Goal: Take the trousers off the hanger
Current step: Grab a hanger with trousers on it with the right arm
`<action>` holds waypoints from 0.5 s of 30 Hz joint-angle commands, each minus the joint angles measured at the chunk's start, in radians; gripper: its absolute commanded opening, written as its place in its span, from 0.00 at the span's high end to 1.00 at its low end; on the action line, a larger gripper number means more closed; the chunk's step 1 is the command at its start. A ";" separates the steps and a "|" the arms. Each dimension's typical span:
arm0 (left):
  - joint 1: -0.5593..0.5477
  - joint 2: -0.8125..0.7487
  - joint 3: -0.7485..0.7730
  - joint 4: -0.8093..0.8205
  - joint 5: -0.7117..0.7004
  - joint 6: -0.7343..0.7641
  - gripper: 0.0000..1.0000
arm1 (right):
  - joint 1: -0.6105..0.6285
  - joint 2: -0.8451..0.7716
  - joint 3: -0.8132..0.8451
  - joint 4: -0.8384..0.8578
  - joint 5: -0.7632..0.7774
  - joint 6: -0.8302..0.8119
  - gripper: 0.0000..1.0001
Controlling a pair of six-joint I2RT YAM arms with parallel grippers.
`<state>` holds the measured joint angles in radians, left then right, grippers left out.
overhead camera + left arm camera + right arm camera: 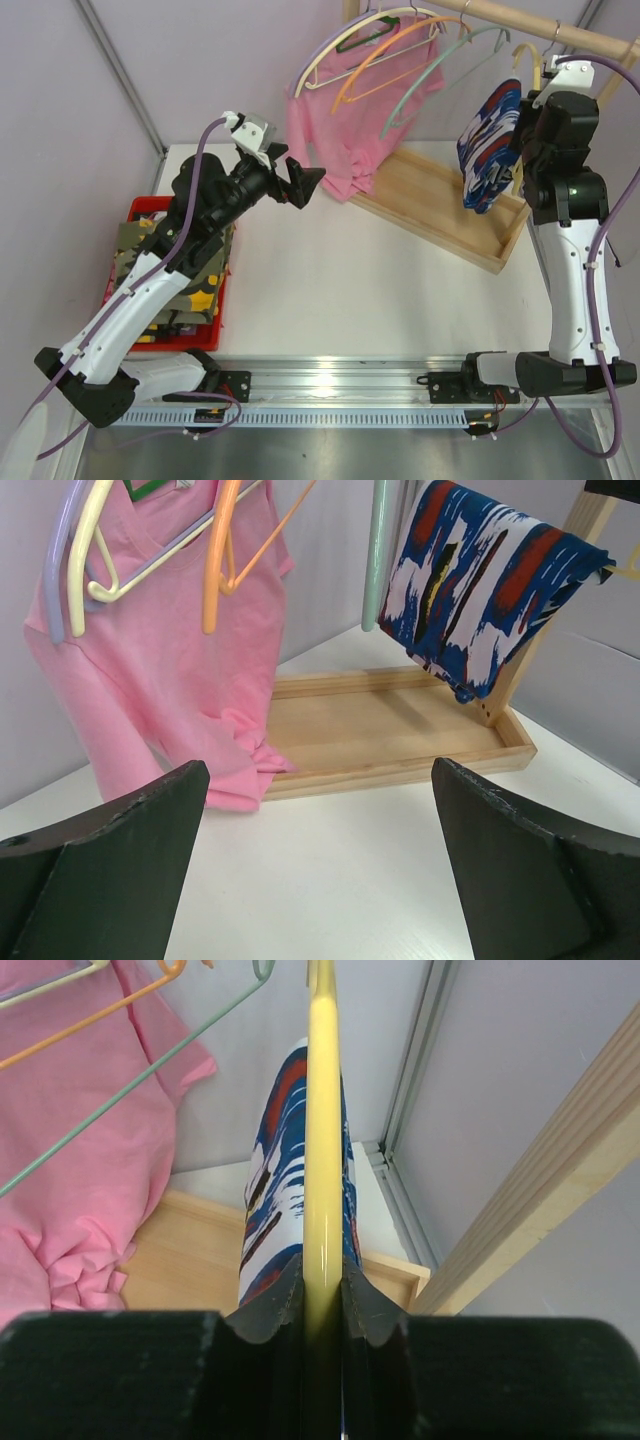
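Top view first: we've got camo pairs [150, 240] piled in the red basket [122, 212] at the left edge, so we'd guess those are already done. An orange hanger [385, 62] and a green hanger [455, 62] hang bare on the rail along the top. The blue trousers [488, 150] are draped on the yellow hanger [528, 62] at upper right, with the right arm [565, 190] reaching up just beside them. The left gripper [305, 182] hovers mid-frame near the pink T-shirt [350, 130].

Left wrist view: both fingers [110, 870] sit wide apart in the bottom corners, with nothing held between them. The trousers are at upper right, folded over the bar and well apart from us.

Right wrist view: the right gripper [322, 1295] is pinched tight on the hanger's yellow bar, which runs straight up the middle. The trousers hang off it just past the fingertips, and we can't tell if any cloth is caught.

So 1 pair left, we reckon. The hanger's held, but the pulling-off isn't done yet.
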<state>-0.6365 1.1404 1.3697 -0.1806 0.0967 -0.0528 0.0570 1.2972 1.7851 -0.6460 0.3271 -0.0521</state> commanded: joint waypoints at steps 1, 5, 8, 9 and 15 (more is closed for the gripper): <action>-0.002 -0.014 0.006 0.052 -0.008 -0.001 0.00 | -0.002 0.001 0.117 0.020 0.004 0.009 1.00; -0.002 -0.019 0.015 0.049 -0.002 -0.001 0.01 | -0.002 0.010 0.184 0.017 -0.019 0.024 1.00; -0.002 -0.024 0.052 0.006 -0.012 -0.018 0.00 | 0.001 0.007 0.244 0.035 -0.051 0.029 1.00; -0.002 -0.024 0.077 -0.011 -0.020 -0.022 0.01 | 0.000 0.005 0.256 0.039 -0.057 0.029 1.00; -0.003 -0.062 0.103 -0.053 0.001 -0.033 0.00 | 0.000 -0.015 0.306 0.051 -0.095 0.035 1.00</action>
<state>-0.6365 1.1309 1.4349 -0.2386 0.0822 -0.0639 0.0559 1.3376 2.0003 -0.8188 0.2661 -0.0257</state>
